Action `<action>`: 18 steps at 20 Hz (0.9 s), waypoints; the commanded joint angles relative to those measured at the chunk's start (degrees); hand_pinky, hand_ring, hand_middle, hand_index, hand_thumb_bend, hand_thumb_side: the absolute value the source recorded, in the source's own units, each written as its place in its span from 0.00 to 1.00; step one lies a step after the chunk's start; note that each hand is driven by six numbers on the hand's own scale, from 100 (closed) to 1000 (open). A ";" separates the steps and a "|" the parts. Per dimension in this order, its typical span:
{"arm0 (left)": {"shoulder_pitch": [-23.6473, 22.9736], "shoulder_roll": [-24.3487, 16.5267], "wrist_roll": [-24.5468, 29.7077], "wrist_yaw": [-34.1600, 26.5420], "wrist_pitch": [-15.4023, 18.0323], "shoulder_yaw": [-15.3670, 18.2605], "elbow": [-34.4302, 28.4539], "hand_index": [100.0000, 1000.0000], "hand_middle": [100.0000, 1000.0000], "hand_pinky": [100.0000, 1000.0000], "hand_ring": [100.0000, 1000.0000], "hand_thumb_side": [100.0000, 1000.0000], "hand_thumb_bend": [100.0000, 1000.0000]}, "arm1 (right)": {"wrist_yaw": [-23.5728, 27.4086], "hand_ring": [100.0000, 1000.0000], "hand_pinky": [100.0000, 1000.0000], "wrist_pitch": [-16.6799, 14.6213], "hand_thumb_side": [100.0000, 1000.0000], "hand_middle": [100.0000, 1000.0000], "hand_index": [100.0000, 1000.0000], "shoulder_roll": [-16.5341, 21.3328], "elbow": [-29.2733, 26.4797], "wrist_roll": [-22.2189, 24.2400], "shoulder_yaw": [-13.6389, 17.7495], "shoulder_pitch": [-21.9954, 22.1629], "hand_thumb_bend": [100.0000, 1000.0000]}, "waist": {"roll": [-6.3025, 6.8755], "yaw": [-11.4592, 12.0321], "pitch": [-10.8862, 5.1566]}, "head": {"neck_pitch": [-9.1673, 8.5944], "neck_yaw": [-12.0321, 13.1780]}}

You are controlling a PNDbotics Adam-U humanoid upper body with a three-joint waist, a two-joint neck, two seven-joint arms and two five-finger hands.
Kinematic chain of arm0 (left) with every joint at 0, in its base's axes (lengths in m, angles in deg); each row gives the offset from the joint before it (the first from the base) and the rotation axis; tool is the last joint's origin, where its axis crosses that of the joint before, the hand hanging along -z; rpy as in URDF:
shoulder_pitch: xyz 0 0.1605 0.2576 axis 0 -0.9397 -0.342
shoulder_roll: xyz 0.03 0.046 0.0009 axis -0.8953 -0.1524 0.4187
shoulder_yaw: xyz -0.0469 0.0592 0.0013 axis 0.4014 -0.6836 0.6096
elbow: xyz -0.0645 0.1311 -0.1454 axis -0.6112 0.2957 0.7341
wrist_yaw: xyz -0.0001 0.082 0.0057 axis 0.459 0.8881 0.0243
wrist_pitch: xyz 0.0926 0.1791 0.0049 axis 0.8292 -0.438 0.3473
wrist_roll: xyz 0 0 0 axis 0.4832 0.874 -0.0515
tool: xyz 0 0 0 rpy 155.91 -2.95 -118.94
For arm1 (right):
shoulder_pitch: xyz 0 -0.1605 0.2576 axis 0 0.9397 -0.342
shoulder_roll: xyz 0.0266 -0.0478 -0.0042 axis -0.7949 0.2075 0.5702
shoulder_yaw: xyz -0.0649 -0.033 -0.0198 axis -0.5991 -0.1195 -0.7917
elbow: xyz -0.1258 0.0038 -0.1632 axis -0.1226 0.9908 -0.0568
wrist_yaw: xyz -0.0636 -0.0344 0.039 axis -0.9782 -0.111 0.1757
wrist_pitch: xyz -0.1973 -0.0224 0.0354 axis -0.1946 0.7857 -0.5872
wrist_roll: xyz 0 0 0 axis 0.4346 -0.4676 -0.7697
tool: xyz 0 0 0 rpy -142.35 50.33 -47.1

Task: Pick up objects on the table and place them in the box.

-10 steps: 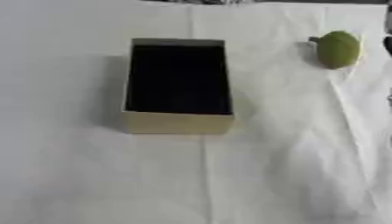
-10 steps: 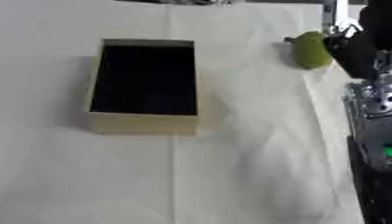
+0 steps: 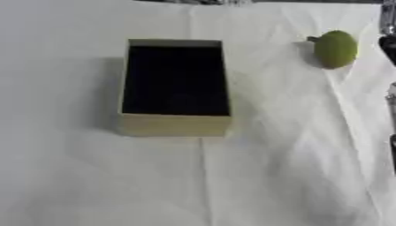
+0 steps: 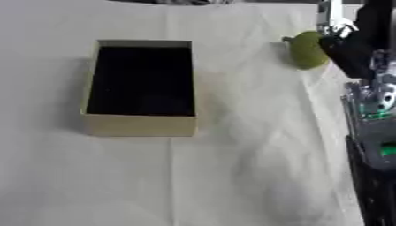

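Observation:
An open box [image 3: 175, 125] with tan walls and a black inside stands on the white cloth, left of the middle. A green, rounded fruit [image 3: 335, 48] with a short stem lies at the far right of the cloth. My right arm runs up the right edge of the right eye view. Its dark right hand [image 4: 352, 49] sits just right of the fruit, well above it. The fruit's right side is hidden behind the hand in that view. My left hand shows in neither view.
A wrinkled white cloth [image 3: 271, 167] covers the whole table. The silver and black forearm [image 4: 375, 132] fills the right margin. The cloth's far edge [image 4: 232, 2] runs along the top.

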 commanded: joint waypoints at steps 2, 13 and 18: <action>0.14 -2.06 0.06 0.43 0.16 0.16 -1.15 0.72 0.57 0.59 0.58 0.37 0.40 | -3.27 0.88 0.84 2.51 0.27 0.74 0.82 6.80 -1.18 0.27 1.01 1.34 0.00 | -0.07 -0.38 -1.10 | 0.21 -0.70; -0.93 -3.80 -0.17 1.15 0.20 0.25 -1.15 0.72 0.57 0.59 0.58 0.37 0.40 | -11.73 0.93 0.84 12.06 0.29 0.82 0.87 22.54 2.78 4.89 -1.69 5.92 0.00 | -0.93 -1.20 -1.37 | 0.76 0.38; -1.19 -4.26 -0.13 1.27 0.37 0.11 -1.15 0.72 0.57 0.59 0.58 0.37 0.40 | -11.22 0.98 0.87 12.45 0.35 0.88 0.92 29.70 7.11 8.54 -3.82 7.08 0.00 | -0.75 -1.25 -1.22 | 0.70 0.62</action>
